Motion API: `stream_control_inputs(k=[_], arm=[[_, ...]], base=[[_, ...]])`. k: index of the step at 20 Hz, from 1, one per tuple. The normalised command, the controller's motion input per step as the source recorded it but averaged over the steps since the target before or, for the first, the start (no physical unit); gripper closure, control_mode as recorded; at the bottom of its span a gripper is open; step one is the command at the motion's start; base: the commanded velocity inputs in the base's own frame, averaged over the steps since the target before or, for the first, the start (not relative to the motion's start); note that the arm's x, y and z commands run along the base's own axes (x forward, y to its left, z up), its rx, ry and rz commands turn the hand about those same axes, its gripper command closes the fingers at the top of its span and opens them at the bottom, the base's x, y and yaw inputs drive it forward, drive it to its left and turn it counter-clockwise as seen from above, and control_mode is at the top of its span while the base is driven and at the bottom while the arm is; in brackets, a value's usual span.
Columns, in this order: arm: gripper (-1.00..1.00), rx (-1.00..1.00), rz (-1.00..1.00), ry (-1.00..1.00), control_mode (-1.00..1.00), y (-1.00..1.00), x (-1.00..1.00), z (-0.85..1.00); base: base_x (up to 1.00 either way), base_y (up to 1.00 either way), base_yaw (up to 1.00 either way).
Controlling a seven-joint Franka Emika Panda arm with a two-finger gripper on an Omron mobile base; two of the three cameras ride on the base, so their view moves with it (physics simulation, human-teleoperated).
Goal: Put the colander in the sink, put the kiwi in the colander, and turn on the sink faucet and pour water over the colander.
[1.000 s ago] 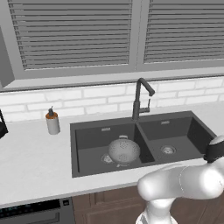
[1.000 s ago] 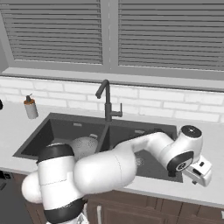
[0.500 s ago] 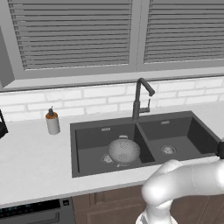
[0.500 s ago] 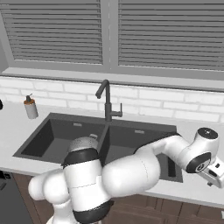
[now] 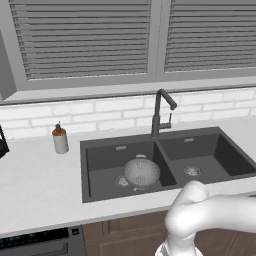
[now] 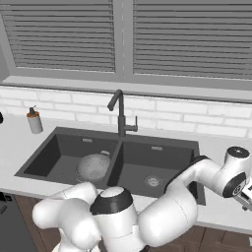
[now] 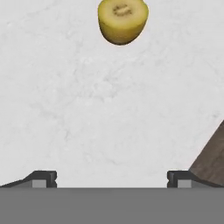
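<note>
The colander (image 5: 141, 171) sat in the left basin of the sink (image 5: 100, 192), tipped toward the camera so its pierced grey side faced up, near the divider between the basins. In the right base view the colander (image 6: 93, 166) lay just left of that divider, with the right basin's silver drain (image 6: 153, 181) apart from it. The faucet (image 5: 160, 112) stood upright behind the divider, its spout turned down and forward over the divider; no stream came from it.

The arm reached far to the right, over the white table (image 6: 216, 211) beside the sink. At the right edge of the right base view only a sliver of the hand was visible, so the gripper could hardly be judged there.

In the hand view the gripper (image 7: 112, 178) was spread wide, its two dark fingertips (image 7: 42, 178) standing well apart at the bottom with nothing between them. The kiwi (image 7: 123, 19), yellow-golden with a pale cut face, lay on the table (image 7: 109, 109) at the top of that view, well apart from the fingertips. A brown wooden panel (image 7: 212, 164) showed at the lower right.

A soap bottle (image 5: 60, 139) stood on the table left of the sink.
</note>
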Motion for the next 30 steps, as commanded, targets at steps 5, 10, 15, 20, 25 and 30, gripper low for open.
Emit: stream_control_inputs(k=[5,10,15,20,25,30], arm=[[-1.0,-0.03,-0.13,0.0,-1.0,-0.36,0.32,-0.07],[-1.0,0.0,-0.09,0.0,-1.0,-0.36,0.3,0.0],[-1.0,0.0,-0.08,0.0,-1.0,-0.43,0.23,0.0],[-1.0,0.0,-0.07,0.0,-1.0,-0.44,0.19,-0.07],[-1.0,0.0,-0.04,0.0,-1.0,-0.22,0.29,-0.15],[-1.0,0.0,0.0,0.0,-1.0,-0.08,0.24,-0.15]], base=[[0.0,0.0,0.0],[0.0,0.0,0.0],[0.0,0.0,0.0],[0.0,0.0,0.0],[0.0,0.0,0.0],[0.0,0.0,0.0]])
